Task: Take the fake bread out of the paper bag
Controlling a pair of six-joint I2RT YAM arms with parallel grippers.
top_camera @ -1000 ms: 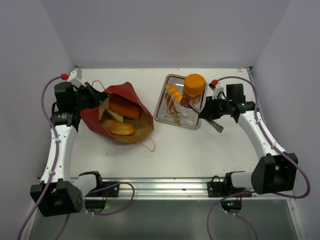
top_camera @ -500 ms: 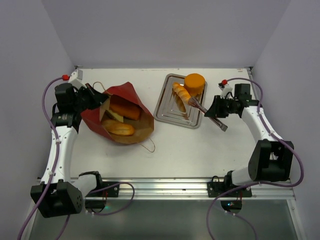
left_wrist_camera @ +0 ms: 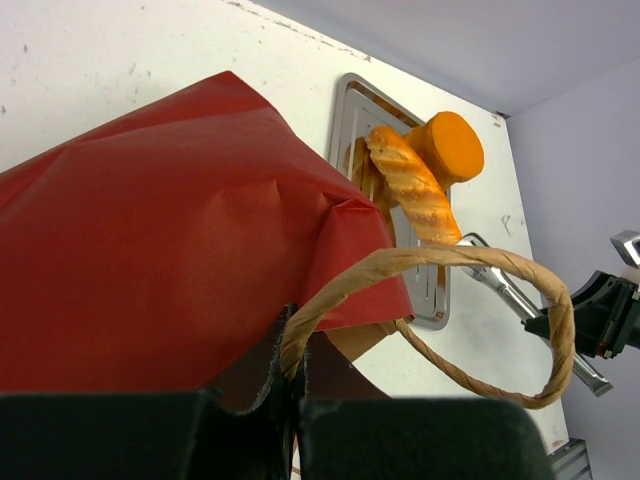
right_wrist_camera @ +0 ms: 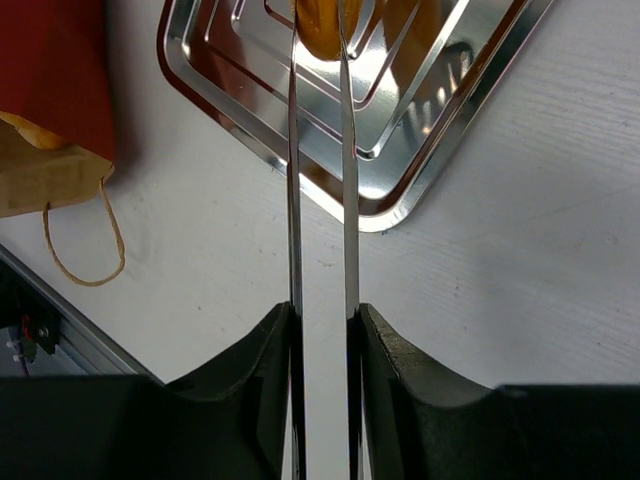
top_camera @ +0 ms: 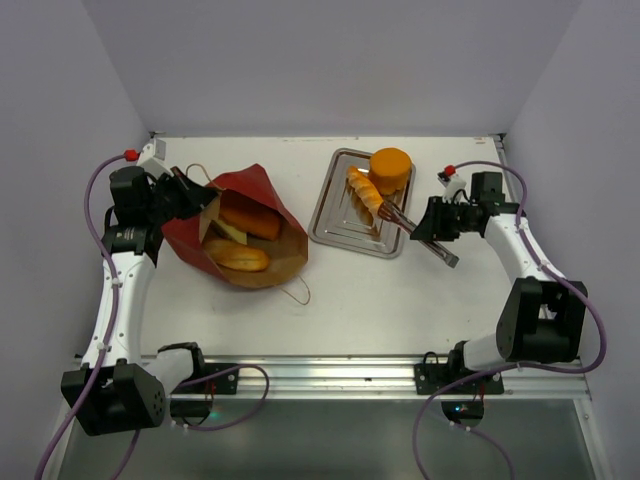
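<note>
The red paper bag point(top_camera: 250, 186) lies on its side at the left with its mouth open toward the front. Two golden bread pieces point(top_camera: 238, 255) show inside it. My left gripper point(top_camera: 185, 195) is shut on the bag's cord handle point(left_wrist_camera: 440, 260) at the rim, seen at the bottom of the left wrist view point(left_wrist_camera: 290, 385). A round orange bun point(top_camera: 390, 168) lies on the metal tray point(top_camera: 335, 235), with a baguette held above it. My right gripper point(top_camera: 437, 225) holds metal tongs point(top_camera: 410, 225). The tong tips straddle the baguette's end point(right_wrist_camera: 320, 25).
The second cord handle point(top_camera: 297, 290) loops onto the table in front of the bag. The tray's near corner point(right_wrist_camera: 385, 215) lies under the tongs. White walls close the table at the back and both sides.
The baguette has come down but is still held above the tray. My right gripper and the tongs have drawn back slightly toward the right. The left arm and bag have not moved.
</note>
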